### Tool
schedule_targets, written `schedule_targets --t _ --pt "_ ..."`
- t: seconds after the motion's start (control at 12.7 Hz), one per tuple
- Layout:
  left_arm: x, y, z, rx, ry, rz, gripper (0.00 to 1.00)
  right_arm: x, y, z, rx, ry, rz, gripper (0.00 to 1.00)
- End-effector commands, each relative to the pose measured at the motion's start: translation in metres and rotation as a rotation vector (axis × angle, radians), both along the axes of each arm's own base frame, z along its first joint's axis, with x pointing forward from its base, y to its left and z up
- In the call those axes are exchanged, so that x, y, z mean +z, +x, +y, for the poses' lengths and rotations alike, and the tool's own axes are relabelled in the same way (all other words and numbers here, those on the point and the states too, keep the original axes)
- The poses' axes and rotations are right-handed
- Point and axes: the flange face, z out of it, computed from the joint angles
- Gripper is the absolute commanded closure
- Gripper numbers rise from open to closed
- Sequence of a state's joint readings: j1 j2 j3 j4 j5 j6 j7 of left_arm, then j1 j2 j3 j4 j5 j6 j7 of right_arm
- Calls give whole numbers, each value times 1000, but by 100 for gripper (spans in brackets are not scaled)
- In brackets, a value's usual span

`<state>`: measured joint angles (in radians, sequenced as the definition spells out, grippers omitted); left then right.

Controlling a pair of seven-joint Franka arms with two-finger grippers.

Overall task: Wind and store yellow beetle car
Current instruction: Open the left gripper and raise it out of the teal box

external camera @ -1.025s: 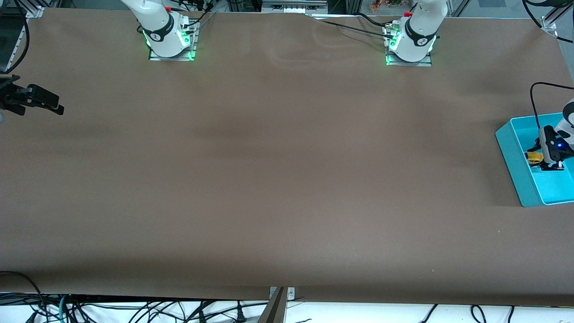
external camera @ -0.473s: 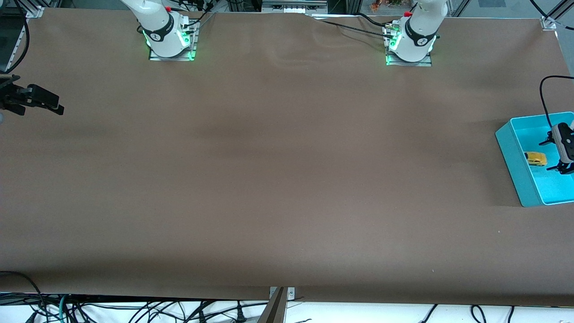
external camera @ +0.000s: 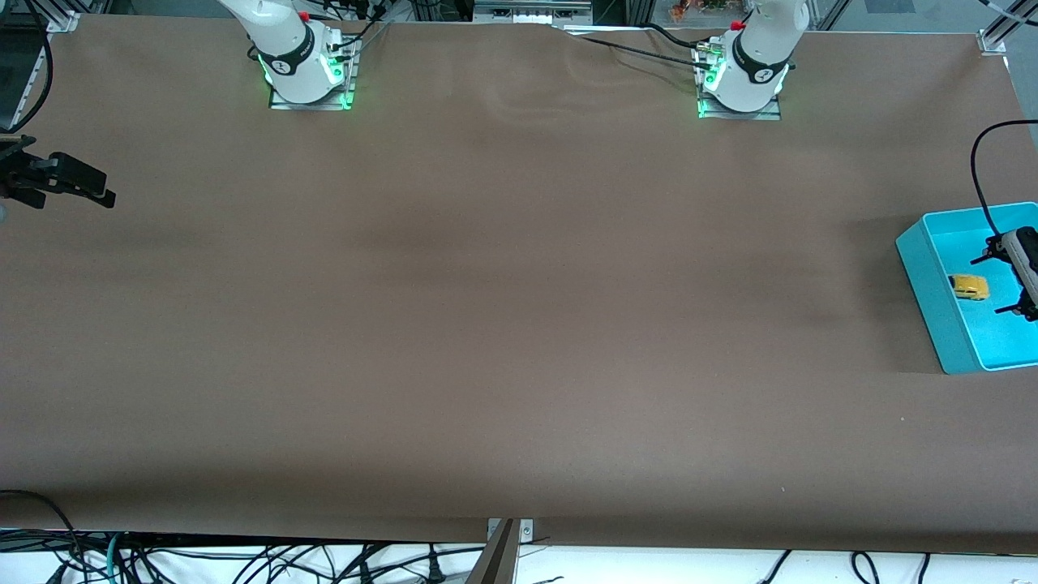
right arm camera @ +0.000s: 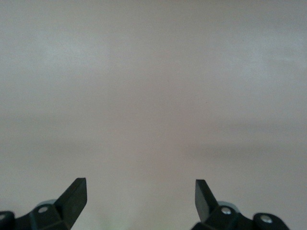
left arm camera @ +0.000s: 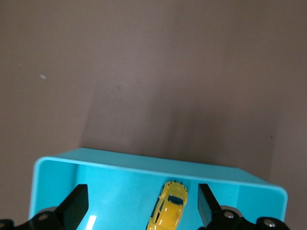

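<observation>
While unheld, yellow beetle car in bin

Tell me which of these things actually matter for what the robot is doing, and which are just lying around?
Part of the job:
- yellow beetle car, lying in the bin
- teal bin at the left arm's end of the table
- left gripper, open above the bin, holding nothing

Just there:
- right gripper, open, waiting at the right arm's end
- brown table
</observation>
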<state>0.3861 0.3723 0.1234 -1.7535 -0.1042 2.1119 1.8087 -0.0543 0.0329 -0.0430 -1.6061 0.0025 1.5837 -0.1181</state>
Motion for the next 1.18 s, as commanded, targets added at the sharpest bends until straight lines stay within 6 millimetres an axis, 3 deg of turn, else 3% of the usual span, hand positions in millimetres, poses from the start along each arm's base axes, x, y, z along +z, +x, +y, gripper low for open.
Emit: schedule_targets --t 0.0,0.39,0.71,1.02,1.1 --pt "51 8 -46 137 -16 -23 0 4 -4 -2 -13 -5 -6 0" --pt "118 42 -135 467 -53 20 0 4 -4 -2 -11 -4 -4 0" --pt "162 51 -183 721 -65 5 0 4 -4 -4 -16 -6 -7 0" --pt "177 45 -205 943 -75 33 0 4 -4 -4 -17 -5 -4 0" --pt "180 46 -225 990 -79 46 0 4 -4 -6 -17 -5 -6 0"
